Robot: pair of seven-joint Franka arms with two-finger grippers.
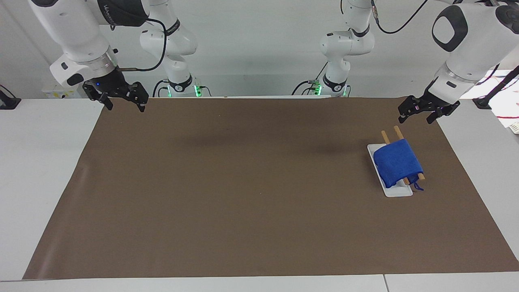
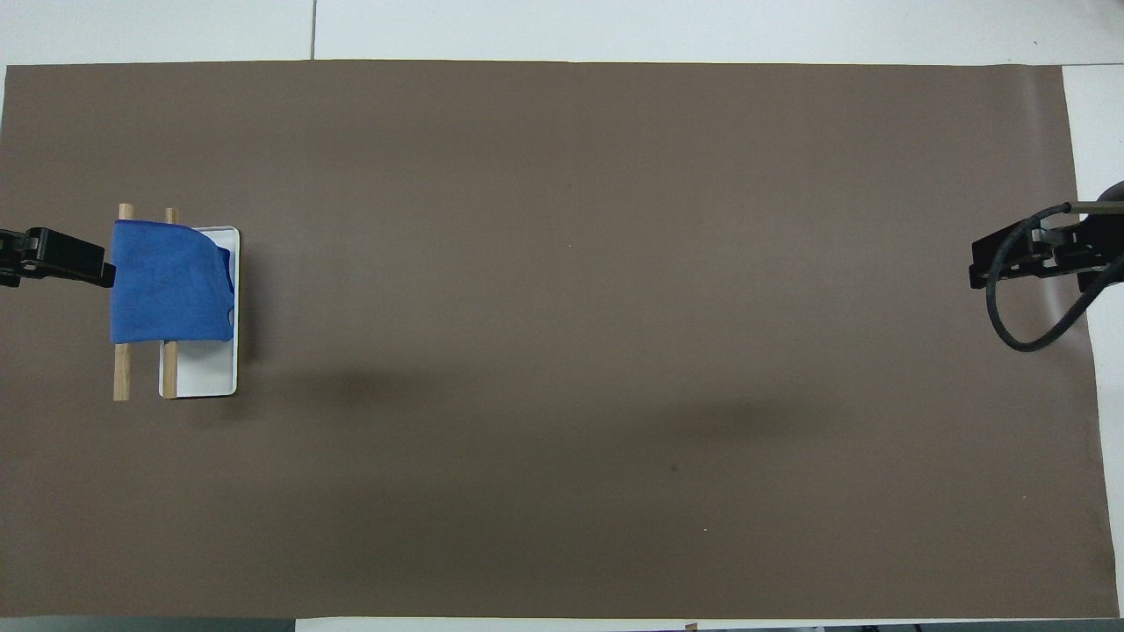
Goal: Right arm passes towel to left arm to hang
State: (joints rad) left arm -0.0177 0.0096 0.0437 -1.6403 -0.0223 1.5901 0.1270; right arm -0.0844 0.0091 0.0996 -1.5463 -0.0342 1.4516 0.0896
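Observation:
The blue towel point(image 1: 397, 164) point(image 2: 167, 281) hangs draped over two wooden rods point(image 1: 398, 132) point(image 2: 122, 373) of a small rack on a white base point(image 1: 396, 192) point(image 2: 206, 373), toward the left arm's end of the table. Its loop string point(image 1: 417, 187) dangles at the corner farther from the robots. My left gripper point(image 1: 415, 117) point(image 2: 88, 263) is open and holds nothing, raised over the mat beside the rack and apart from the towel. My right gripper point(image 1: 125, 106) point(image 2: 976, 268) waits open over the mat's edge at the right arm's end.
A brown mat point(image 1: 243, 182) point(image 2: 571, 351) covers most of the white table point(image 1: 40, 162). Cables and papers point(image 1: 507, 109) lie off the mat at the left arm's end.

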